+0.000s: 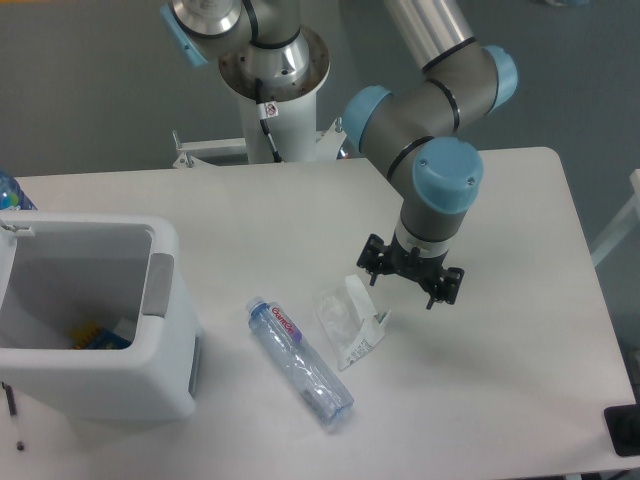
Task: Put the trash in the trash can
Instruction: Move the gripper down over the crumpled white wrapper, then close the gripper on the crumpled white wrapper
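Observation:
The crumpled clear wrapper (350, 322) with a white printed label lies on the white table, near the middle. The clear bottle (300, 364) with a red-lettered label lies on its side just left of the wrapper, running diagonally, with its capped end toward the upper left. The white trash can (100, 385), with a grey panel on its right side, stands at the left, apart from both. My gripper (411, 277) points down just right of the wrapper, its jaws spread and empty. I cannot tell its height above the table.
A blue and yellow item (95, 338) lies inside the trash can. The arm's base pedestal (272, 110) stands at the table's back edge. A blue-capped object (10, 190) shows at the far left edge. A black object (625, 430) sits at the table's right front corner.

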Tool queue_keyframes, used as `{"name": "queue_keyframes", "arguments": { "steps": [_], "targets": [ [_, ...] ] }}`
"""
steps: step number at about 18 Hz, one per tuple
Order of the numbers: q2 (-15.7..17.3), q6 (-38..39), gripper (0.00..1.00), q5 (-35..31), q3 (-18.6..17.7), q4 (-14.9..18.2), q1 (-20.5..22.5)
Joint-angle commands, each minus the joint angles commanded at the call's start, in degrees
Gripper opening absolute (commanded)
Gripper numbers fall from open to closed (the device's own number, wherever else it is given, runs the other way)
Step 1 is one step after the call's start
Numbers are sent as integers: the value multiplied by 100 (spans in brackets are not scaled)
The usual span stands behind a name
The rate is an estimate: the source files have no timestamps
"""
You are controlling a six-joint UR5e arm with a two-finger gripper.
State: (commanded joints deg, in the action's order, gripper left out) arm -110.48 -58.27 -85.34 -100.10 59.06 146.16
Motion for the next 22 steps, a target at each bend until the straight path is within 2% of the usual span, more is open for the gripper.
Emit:
{"name": "queue_keyframes", "arguments": {
  "steps": [4, 7, 10, 11, 12, 14, 18, 21, 22],
  "targets": [
    [159, 0, 100, -26, -361, -131, -105],
    [115, 79, 100, -62, -467, -386, -211],
    [-34, 298, 100, -88, -458, -430, -298],
    [-69, 395, 100, -192, -458, -544, -360],
    [-104, 509, 96, -367, -475, -702, -413],
    [-192, 755, 78, -719, -467, -817, -562],
    [-210, 861, 33, -826, -449, -826, -580],
    [-210, 861, 14, -835, -432, -826, -571],
    [-210, 861, 12, -844, -423, -826, -571]
  ]
}}
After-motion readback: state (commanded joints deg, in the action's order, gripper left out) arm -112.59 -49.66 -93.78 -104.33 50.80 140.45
